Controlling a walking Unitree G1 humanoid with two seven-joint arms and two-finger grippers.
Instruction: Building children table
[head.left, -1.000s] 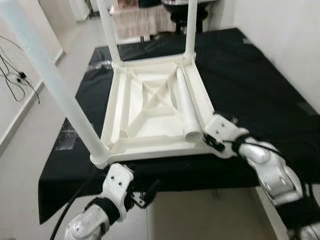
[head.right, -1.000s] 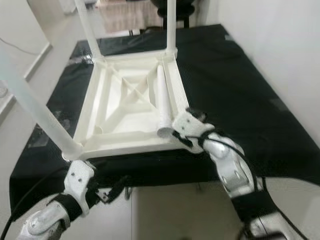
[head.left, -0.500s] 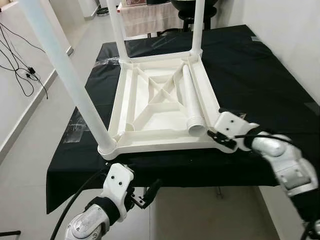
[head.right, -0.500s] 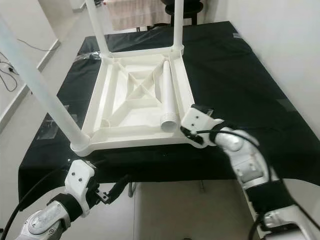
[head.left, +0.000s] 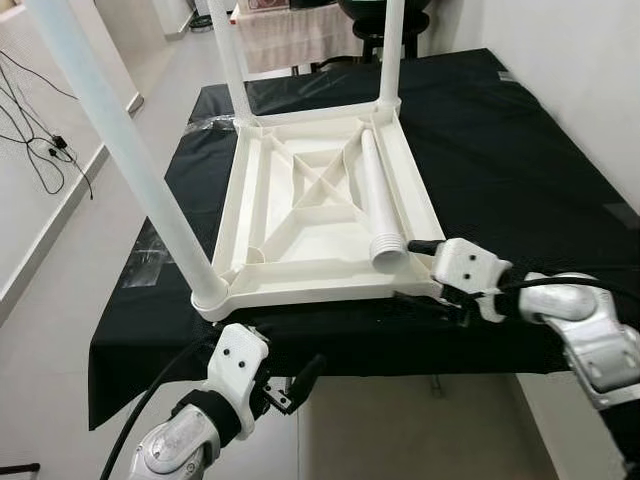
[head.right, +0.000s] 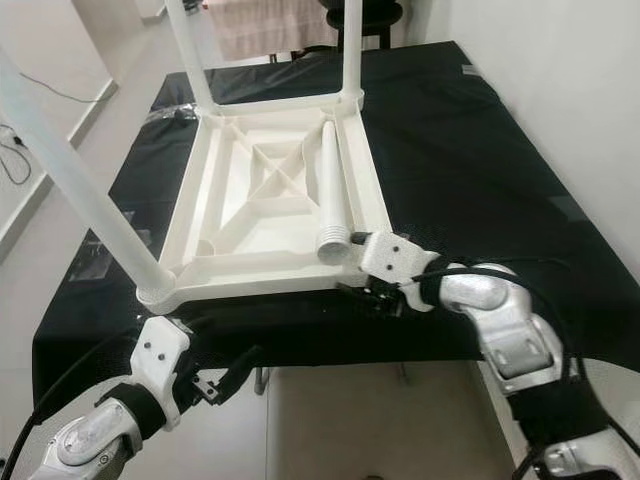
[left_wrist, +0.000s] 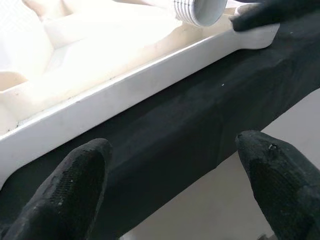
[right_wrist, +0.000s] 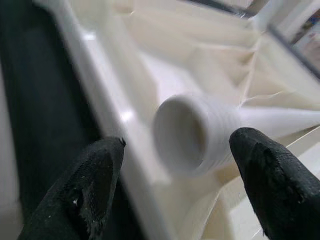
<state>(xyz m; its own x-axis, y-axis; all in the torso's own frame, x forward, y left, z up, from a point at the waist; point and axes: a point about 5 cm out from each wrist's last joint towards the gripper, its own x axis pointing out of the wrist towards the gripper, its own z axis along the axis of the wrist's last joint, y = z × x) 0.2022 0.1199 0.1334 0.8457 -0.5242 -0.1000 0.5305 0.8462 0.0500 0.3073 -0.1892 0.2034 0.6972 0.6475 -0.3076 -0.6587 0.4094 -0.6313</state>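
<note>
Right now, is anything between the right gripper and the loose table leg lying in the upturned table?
Only the near rim of the upturned white table. The right gripper, open, faces the threaded end of the loose leg across that rim; nothing else visible lies between them.

Home room: black-draped table (head.left: 520, 150), floor cables (head.left: 40, 150)

R gripper (right_wrist: 170, 180) jaws apart, arm extended; L gripper (left_wrist: 175, 180) low, jaws apart.

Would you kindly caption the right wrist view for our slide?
Open right gripper lined up on the threaded end of the loose leg lying in the upturned table.
</note>
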